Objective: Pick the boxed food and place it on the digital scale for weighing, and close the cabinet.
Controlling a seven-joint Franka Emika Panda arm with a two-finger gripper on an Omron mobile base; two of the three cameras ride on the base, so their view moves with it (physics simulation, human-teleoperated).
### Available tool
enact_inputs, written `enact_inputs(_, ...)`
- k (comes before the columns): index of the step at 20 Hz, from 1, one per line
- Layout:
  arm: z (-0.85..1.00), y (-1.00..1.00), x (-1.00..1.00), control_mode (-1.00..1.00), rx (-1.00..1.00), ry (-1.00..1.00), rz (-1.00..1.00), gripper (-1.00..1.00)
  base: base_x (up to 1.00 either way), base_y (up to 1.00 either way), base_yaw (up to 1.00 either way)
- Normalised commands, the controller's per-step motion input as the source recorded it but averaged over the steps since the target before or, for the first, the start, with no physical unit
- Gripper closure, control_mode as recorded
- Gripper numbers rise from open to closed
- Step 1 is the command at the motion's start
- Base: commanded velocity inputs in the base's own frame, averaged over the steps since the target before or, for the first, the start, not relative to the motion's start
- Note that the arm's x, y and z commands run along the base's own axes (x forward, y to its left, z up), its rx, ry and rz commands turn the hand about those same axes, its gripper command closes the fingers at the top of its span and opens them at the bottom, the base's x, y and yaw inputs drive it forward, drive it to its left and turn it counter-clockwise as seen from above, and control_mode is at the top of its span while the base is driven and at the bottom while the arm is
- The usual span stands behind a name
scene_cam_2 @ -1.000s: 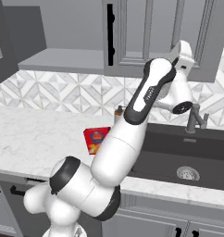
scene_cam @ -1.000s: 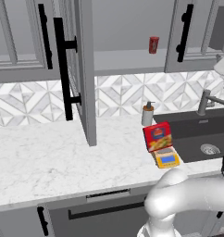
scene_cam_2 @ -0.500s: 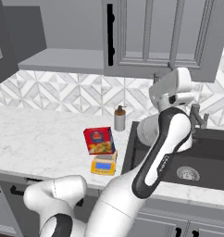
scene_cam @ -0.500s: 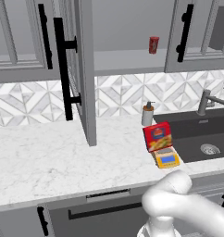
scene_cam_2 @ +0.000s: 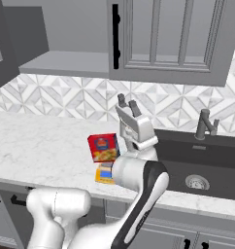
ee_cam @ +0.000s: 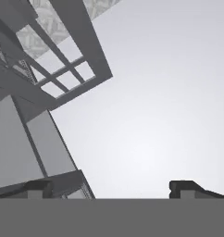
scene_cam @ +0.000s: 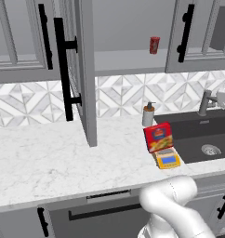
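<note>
On the marble counter (scene_cam: 49, 162), just left of the dark sink (scene_cam: 205, 139), you have the boxed food (scene_cam: 158, 137) standing upright with its red front toward the room, its bottom edge resting on the back of the digital scale (scene_cam: 167, 159). From the right base view you see the same pair: the boxed food (scene_cam_2: 104, 148) leaning up behind the digital scale (scene_cam_2: 106, 172), whose yellow body is partly hidden by the arm's elbow. Just behind the box stands a grey soap dispenser (scene_cam: 148, 114) against the tiled backsplash. To the right, the faucet (scene_cam_2: 205, 125) rises at the back edge of the sink.

Above the counter, the cabinet (scene_cam: 82, 69) has its left door swung out toward you, edge on, with the black bar handle (scene_cam: 63, 69) facing left. Its grey shelf is exposed, and a small red can (scene_cam: 154, 45) sits on it near the closed right-hand door.

Your gripper (scene_cam_2: 128, 104) is raised to the right of and above the box, pointing up toward the wall cabinets. Its fingers (ee_cam: 38, 187) are spread wide with nothing between them, and it is well clear of both box and door.
</note>
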Motion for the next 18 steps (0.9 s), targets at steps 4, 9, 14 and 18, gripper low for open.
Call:
enact_inputs(4, -0.26, 1.00, -0.61, -1.00, 0.00, -0.29, 0.00, -1.00, 0.00, 0.00, 0.00)
enact_inputs(9, -0.34, 1.00, -0.45, -1.00, 0.02, -0.17, -0.03, -1.00, 0.00, 0.00, 0.00)
enact_inputs(14, -0.53, 1.00, -0.27, -1.00, 0.06, -0.02, -0.03, -1.00, 0.00, 0.00, 0.00)
enact_inputs(18, -0.38, 1.00, 0.00, -1.00, 0.03, -0.12, -0.10, -1.00, 0.00, 0.00, 0.00)
